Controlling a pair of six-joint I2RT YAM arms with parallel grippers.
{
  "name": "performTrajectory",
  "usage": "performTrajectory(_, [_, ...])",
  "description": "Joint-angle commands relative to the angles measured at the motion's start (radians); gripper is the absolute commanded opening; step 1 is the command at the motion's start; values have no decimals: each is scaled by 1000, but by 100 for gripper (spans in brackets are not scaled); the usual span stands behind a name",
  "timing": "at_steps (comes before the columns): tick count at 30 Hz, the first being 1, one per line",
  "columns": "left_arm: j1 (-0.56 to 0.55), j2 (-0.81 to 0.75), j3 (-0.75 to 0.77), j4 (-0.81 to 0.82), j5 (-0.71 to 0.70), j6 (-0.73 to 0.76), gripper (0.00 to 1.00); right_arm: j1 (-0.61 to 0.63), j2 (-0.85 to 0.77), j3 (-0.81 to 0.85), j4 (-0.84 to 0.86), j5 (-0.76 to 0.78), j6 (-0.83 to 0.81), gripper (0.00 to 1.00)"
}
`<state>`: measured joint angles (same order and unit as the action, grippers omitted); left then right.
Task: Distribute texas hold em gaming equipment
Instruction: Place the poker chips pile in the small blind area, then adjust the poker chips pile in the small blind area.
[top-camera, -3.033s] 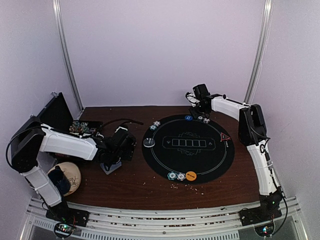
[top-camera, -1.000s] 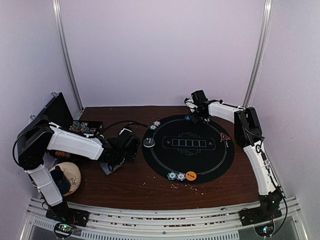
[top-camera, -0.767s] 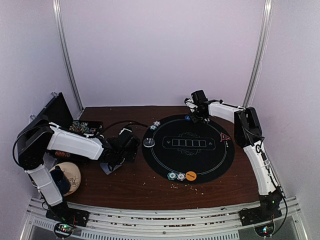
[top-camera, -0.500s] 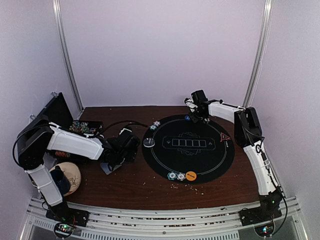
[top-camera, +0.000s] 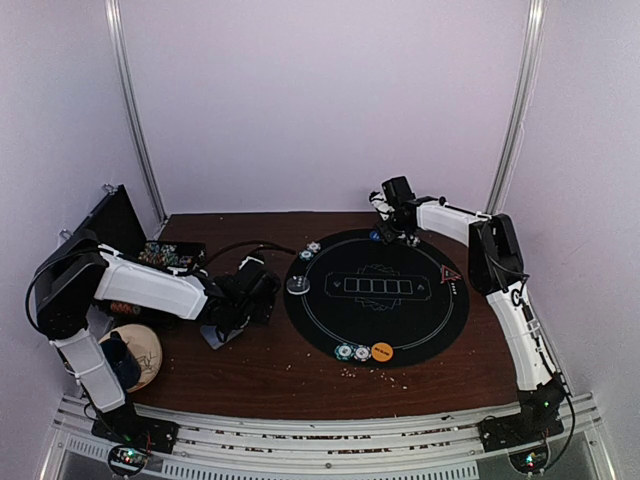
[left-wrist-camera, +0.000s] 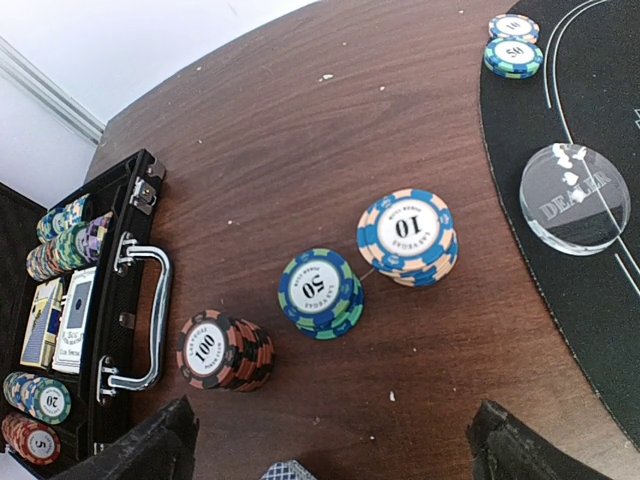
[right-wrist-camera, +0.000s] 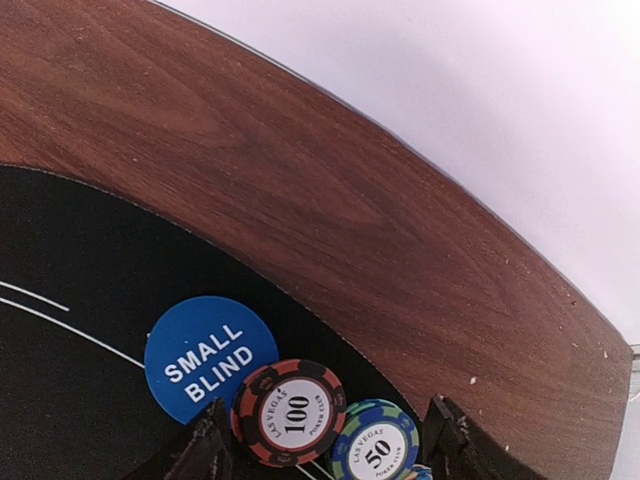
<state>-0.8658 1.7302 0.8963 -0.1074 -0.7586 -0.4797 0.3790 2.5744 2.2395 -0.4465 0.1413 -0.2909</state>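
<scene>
A red-and-black 100 chip (right-wrist-camera: 292, 412) and a green-and-blue 50 chip (right-wrist-camera: 375, 447) lie flat and side by side between the fingers of the right tool (right-wrist-camera: 325, 425). Its jaws stand apart on either side of the pair and clamp neither. Just ahead of the tool lies the blue small-blind disc (right-wrist-camera: 210, 356), its edge overlapped by the 100 chip. All three rest at the far rim of the black mat (right-wrist-camera: 80, 260), with the brown table (right-wrist-camera: 330, 190) beyond.

The left tool (left-wrist-camera: 333, 435) hangs spread wide, holding nothing. Ahead of its fingers three chip stacks stand on the table in a slanted row, each apart from the next: a red-and-black 100 stack (left-wrist-camera: 222, 350), a green 50 stack (left-wrist-camera: 320, 293) and a blue-and-peach 10 stack (left-wrist-camera: 408, 236). Further along that row, a clear dealer button (left-wrist-camera: 573, 195) lies on the mat's edge. On the opposite side of this tool an open black case (left-wrist-camera: 135, 300) holds more chips and playing cards (left-wrist-camera: 62, 322).

Well apart from both tools, an orange disc (top-camera: 382, 351) sits at the mat's near rim and a red triangle marker (top-camera: 449, 274) below the right tool.
</scene>
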Motion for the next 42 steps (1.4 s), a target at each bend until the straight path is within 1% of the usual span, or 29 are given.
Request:
performTrajectory(1, [-4,18,30,3,3,7,98,27,-34,12,49,153,-24,72])
performTrajectory(2, [-4,20,30,3,4,7,98,31,-27,11,69,197,-24,78])
performTrajectory(4, [-4,20,29,3,4,6,98,36,-11,17,98,256,-28,82])
performTrajectory(6, [-4,21,30,3,3,6,98,39,6,32,112,299,-29,84])
performTrajectory(10, [-4,20,30,3,3,8,98,40,21,51,124,336,-37,88])
performTrajectory(12, [-5,21,30,3,5,7,98,39,22,51,127,329,-44,90])
performTrajectory(16, [-7,21,31,5,4,8,98,43,25,58,122,305,-44,90])
performTrajectory(21, [-7,26,34,5,7,11,98,64,9,55,58,245,-58,91])
performTrajectory(23, [-9,29,36,4,10,12,98,75,0,52,36,250,-57,92])
performTrajectory(25, [-9,33,37,3,10,12,98,80,-25,41,14,236,-45,94])
performTrajectory(30, [-10,33,38,3,14,11,98,80,-142,-54,0,186,-24,100])
performTrajectory(36, [-10,21,33,5,21,6,98,80,-246,-104,-112,99,19,100])
performTrajectory(39, [-10,22,32,5,21,3,98,80,-268,-144,-77,124,31,100])
performTrajectory(42, [-10,27,33,5,19,2,98,78,-216,-117,-45,188,30,100])
